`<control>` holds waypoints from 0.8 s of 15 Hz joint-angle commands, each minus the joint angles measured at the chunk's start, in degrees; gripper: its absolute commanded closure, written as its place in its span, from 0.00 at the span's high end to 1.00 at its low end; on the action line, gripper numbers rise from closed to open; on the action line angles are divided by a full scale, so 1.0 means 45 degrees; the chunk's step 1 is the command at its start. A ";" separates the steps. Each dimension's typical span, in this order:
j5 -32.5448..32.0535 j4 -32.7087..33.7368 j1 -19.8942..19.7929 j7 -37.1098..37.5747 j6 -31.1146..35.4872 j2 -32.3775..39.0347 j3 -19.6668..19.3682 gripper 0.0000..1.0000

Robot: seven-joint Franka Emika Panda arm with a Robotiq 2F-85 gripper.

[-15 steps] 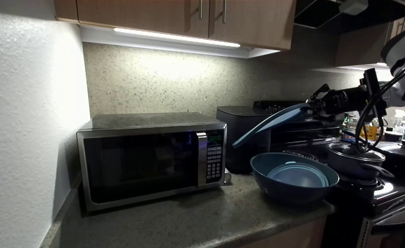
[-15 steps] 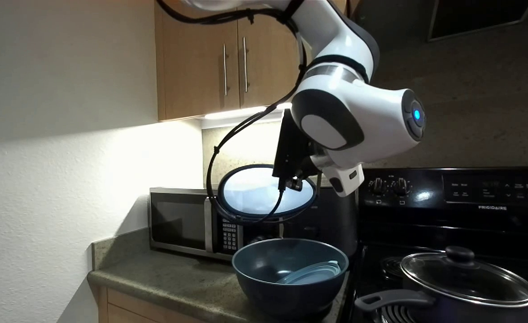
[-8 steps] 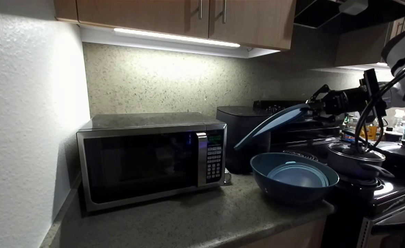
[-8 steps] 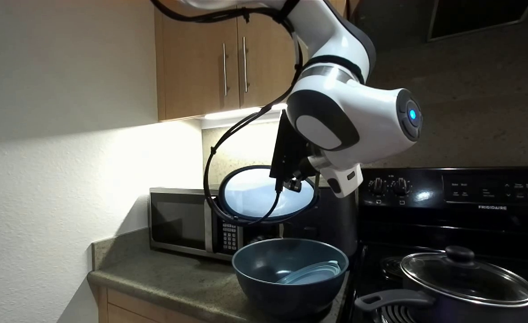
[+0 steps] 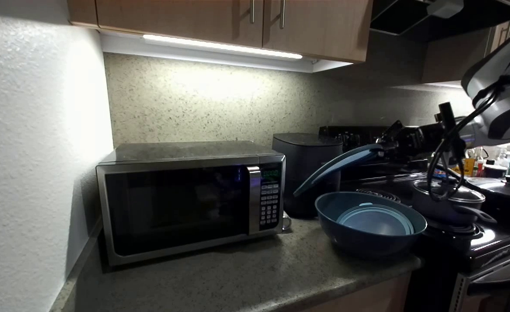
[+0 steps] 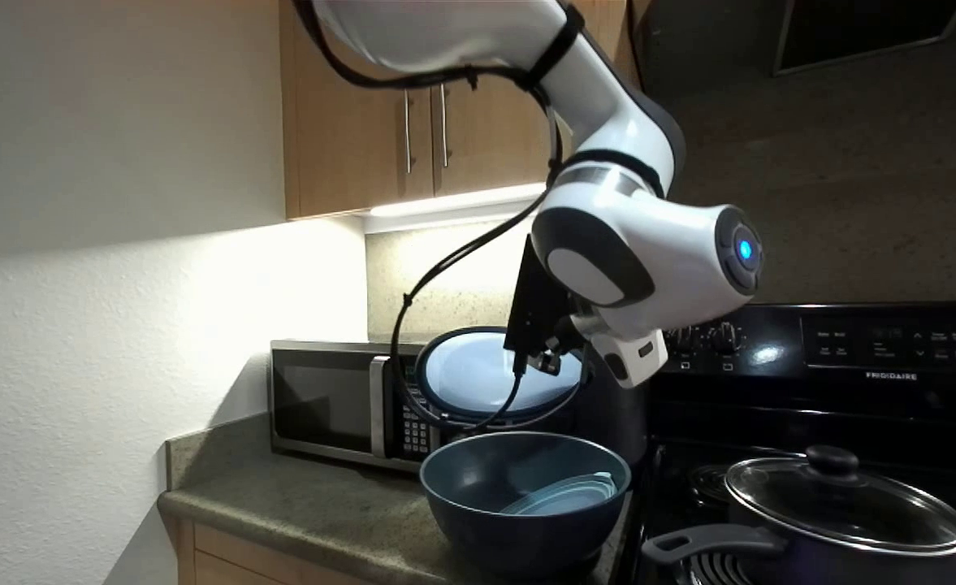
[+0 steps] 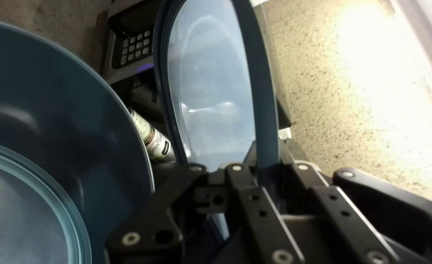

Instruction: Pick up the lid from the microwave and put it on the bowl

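holding the lid by its edge between the clenched fingers of the gripper, tilted in the air near the bowl, on the side toward the microwave, above rim height and apart from both. can also make out, in both exterior views, a smaller light-blue disc leaning inside the bowl on the counter, and a covered pot on the stove.
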 commanded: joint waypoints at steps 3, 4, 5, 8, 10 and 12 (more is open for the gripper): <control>0.1172 0.3155 -0.0056 0.0233 0.0143 0.3887 0.0290 0.03; 0.1229 0.3454 -0.0130 0.0342 -0.0048 0.4064 0.0272 0.03; 0.1284 0.3608 -0.0198 0.0414 -0.0126 0.4108 0.0247 0.03; 0.0781 0.3201 -0.0472 0.0189 -0.0517 0.3465 0.0074 0.11; 0.0777 0.3445 -0.0467 0.0281 -0.0424 0.3590 0.0112 0.11; 0.0039 0.2828 -0.0188 0.0916 -0.0327 0.2914 0.0096 0.03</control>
